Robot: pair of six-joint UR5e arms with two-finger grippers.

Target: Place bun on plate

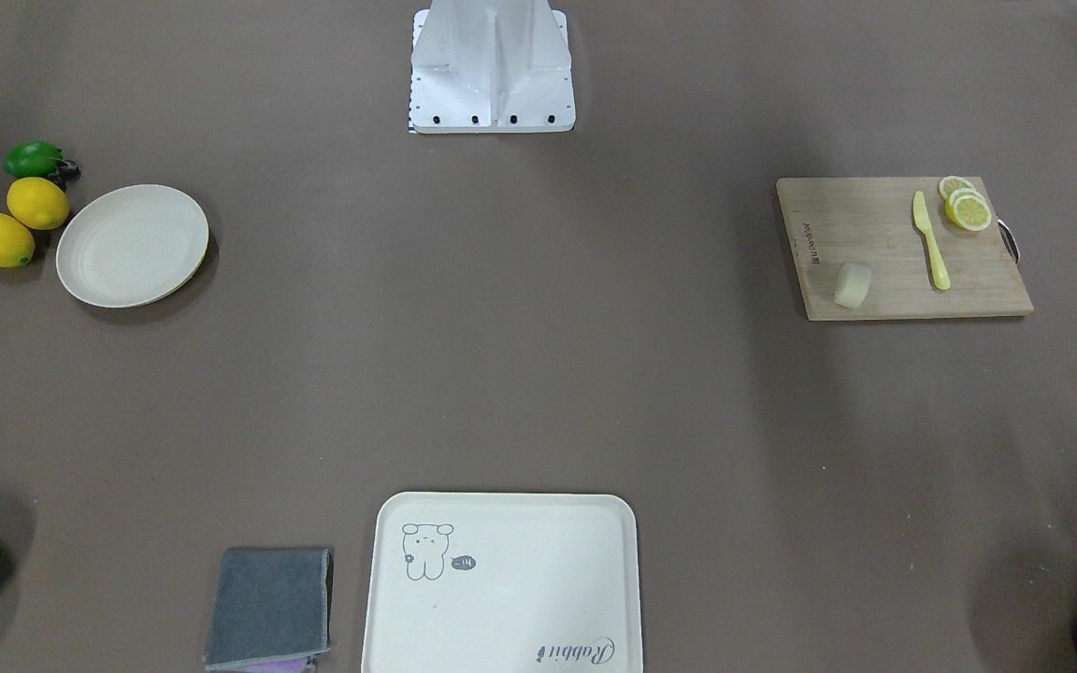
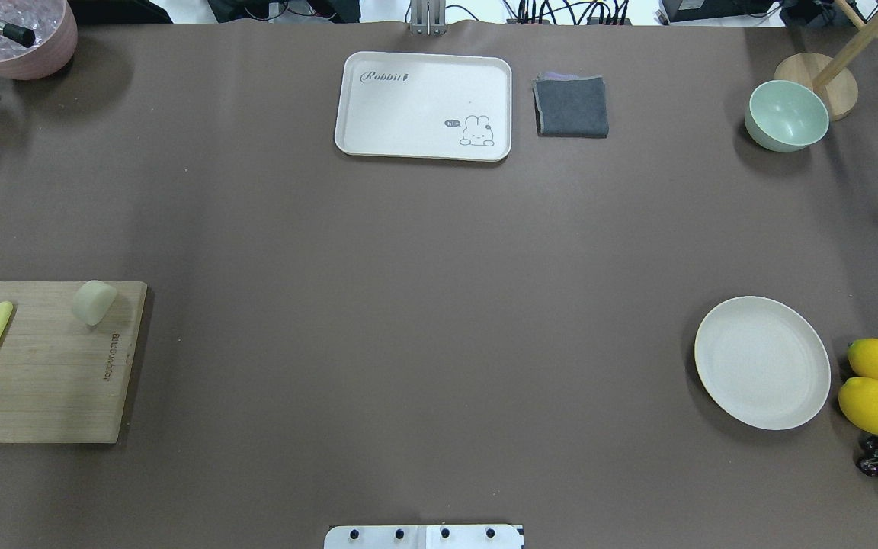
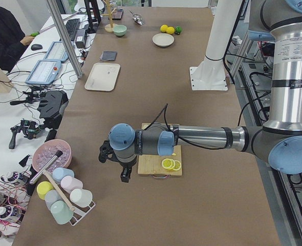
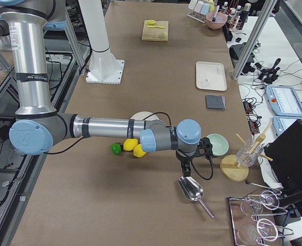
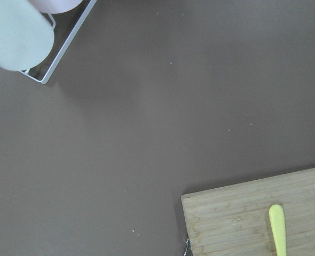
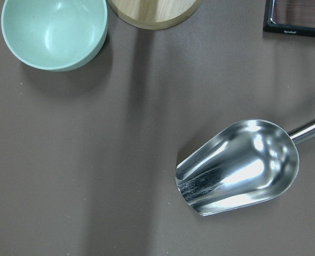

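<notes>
Front-facing view: one bun [image 1: 853, 284] lay on one cutting board [image 1: 875, 234], near one yellow knife [image 1: 931, 240] and three lemon slices [image 1: 966, 206]. One plate [image 1: 132, 245] sat well apart, just beside two lemons [image 1: 34, 203]. One tray [image 1: 501, 598] read "Rabbit".

Overhead view: the bun [image 2: 94, 302] was at the left and the plate [image 2: 761, 362] at the right. The tray's speech bubble read "hi~", and the board's stamp was illegible.

Left side view: the left fingers [image 3: 124, 177] hung beyond the board's end, with the bun hidden. I could not tell whether they were spread or closed.

Right side view: the right fingers [image 4: 184, 169] hung over one steel scoop [image 4: 192, 190], near the plate and far from the board. Their state was likewise unclear.

Neither wrist view showed any fingers.
</notes>
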